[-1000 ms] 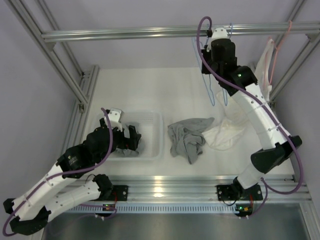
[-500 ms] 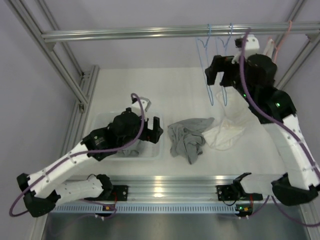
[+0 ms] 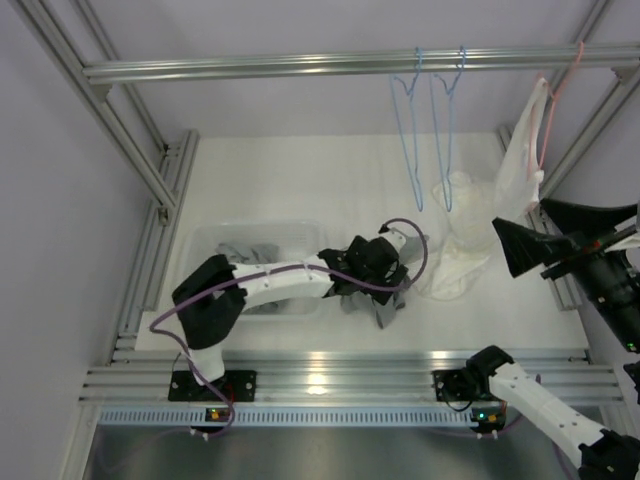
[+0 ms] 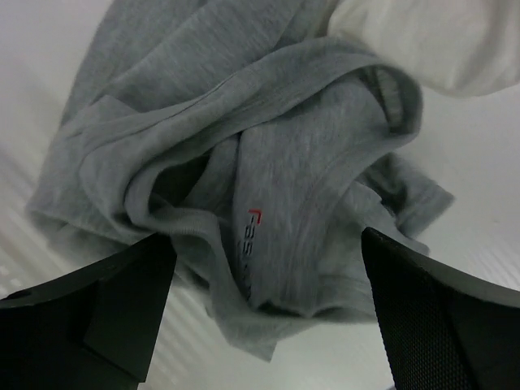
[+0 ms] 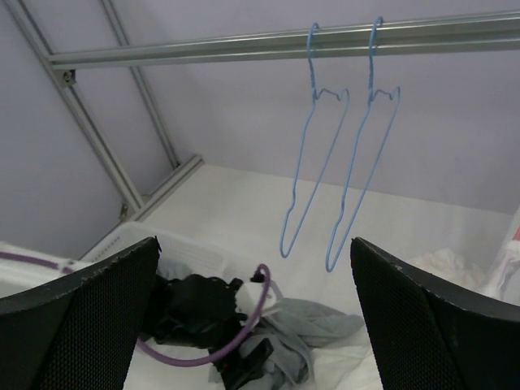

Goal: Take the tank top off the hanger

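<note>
overhead, blue hangers (image 3: 447, 190) on rail (image 3: 250, 68), white table (image 3: 300, 180) (lilac walls (image 3: 250, 25))

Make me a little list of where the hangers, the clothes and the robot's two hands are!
Blue hangers: two, bare, on the rail
Pink hanger: on the rail, white top on it
Gray top: crumpled on the table
White cloth: on the table beside the gray top
Left hand: open, over the gray top
Right hand: open, holding nothing
</note>
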You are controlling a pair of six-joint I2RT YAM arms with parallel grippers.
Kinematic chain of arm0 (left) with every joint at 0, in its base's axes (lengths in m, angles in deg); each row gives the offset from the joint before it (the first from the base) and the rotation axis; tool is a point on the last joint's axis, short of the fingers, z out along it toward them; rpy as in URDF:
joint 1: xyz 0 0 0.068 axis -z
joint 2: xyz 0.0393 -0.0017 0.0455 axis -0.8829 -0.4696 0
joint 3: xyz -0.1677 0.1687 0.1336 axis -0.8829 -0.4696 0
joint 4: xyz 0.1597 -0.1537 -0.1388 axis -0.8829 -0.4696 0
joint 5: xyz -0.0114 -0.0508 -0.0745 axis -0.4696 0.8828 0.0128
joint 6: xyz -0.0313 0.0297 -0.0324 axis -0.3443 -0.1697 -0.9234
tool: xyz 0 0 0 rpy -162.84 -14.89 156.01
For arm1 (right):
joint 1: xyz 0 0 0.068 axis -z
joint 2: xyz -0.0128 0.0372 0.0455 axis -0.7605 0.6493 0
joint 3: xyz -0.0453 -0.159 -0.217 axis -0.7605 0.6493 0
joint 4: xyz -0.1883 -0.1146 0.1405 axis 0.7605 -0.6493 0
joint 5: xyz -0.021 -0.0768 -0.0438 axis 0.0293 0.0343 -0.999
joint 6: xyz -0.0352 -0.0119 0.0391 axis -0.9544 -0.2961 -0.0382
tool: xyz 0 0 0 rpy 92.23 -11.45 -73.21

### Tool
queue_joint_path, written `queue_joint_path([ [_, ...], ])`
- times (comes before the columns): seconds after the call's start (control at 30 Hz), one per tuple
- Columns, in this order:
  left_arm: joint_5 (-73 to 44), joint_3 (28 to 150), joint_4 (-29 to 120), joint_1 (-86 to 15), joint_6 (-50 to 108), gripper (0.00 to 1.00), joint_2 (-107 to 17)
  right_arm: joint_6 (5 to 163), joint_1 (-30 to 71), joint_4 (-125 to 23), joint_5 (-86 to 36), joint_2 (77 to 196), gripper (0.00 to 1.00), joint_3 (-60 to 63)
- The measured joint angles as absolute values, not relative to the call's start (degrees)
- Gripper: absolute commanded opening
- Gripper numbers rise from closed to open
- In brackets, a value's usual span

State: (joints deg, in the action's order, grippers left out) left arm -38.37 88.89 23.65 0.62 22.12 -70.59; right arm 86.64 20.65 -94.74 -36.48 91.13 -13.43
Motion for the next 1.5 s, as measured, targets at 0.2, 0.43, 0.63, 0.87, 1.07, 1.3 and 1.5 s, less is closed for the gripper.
queue_joint_path([
  [0.2,-39.4,92.1,25.7,0.6,22.0,0.99,-82.5,86.2,20.6,-96.7,-29.0,87.7,0.99,-11.8],
  [0.43,-39.1,92.0,29.3,0.5,18.7,0.04,-83.4,85.0,20.6,-97.2,-25.5,87.5,0.99,-11.0],
  [0.63,-38.9,84.9,30.0,1.1,15.8,0.0,-76.7,84.1,20.6,-97.3,-26.3,87.7,0.99,-9.5],
  [0.87,-44.7,80.1,25.3,1.6,14.8,0.0,-52.7,84.3,20.6,-96.6,-27.8,87.7,0.99,-7.7],
  [1.07,-52.7,92.3,21.3,1.6,19.0,0.0,-42.5,84.8,20.6,-96.0,-28.3,87.7,1.0,-7.7],
  [1.3,-63.2,103.8,16.4,1.6,23.7,0.0,-41.5,84.9,20.6,-95.6,-28.3,87.7,0.99,-7.6],
  [1.5,-71.9,104.6,10.9,-0.9,24.8,0.0,-39.3,84.9,20.6,-95.2,-28.4,87.8,1.0,-6.8],
])
